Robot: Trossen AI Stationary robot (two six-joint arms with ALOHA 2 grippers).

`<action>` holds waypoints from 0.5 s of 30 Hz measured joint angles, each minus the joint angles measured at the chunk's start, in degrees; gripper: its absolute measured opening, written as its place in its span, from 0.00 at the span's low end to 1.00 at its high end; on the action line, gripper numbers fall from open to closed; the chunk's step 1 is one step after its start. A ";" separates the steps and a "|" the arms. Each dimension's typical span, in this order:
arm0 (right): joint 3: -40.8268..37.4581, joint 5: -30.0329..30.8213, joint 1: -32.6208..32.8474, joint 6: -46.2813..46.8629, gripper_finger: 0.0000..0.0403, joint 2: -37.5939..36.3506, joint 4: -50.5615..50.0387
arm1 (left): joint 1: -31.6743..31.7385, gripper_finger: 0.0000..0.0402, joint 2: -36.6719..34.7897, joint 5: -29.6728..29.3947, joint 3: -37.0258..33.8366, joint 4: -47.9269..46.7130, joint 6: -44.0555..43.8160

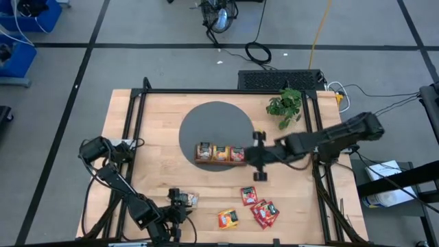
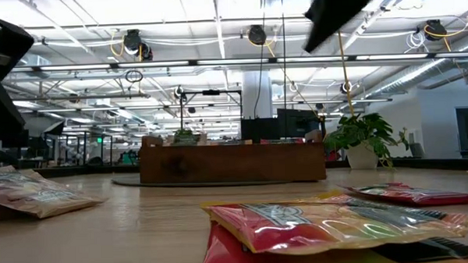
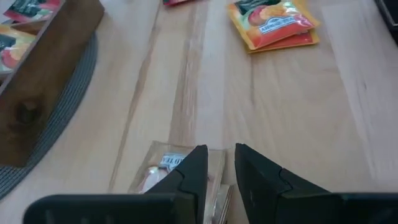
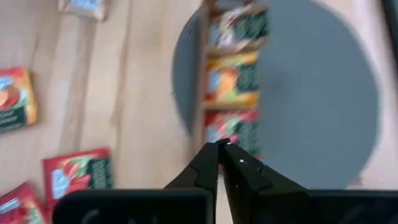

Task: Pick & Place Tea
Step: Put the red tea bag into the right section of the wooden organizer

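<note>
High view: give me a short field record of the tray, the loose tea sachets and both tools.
tray: brown wooden three-compartment tray on dark grey round mat, a sachet in each compartment
loose red sachets: cluster plus one on the light wooden table
loose orange-yellow sachet
right tool: shut, empty, beside tray's right end
left tool: open over a pale sachet

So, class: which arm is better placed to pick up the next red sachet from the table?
Right. Its end effector hangs shut beside the tray, just above the red sachets. The left end effector sits over a pale sachet, farther away.
</note>
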 joint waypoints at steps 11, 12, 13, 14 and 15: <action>-23.30 -0.11 11.56 21.16 0.01 -9.32 14.41 | 9.24 0.22 -0.35 21.22 0.09 18.72 18.97; -24.42 -0.12 12.36 23.28 0.00 -9.66 14.42 | 10.16 0.22 -0.34 21.96 0.42 18.33 19.76; -25.48 -0.17 13.10 25.23 0.00 -10.06 14.55 | 11.06 0.22 -0.28 22.90 1.18 17.17 20.84; -26.44 -0.85 13.78 27.08 0.00 -10.43 14.54 | 11.79 0.22 -0.22 23.81 2.37 16.05 22.38; -27.13 -2.01 14.27 28.62 0.00 -10.70 14.30 | 12.51 0.22 -0.06 24.97 3.88 15.23 24.15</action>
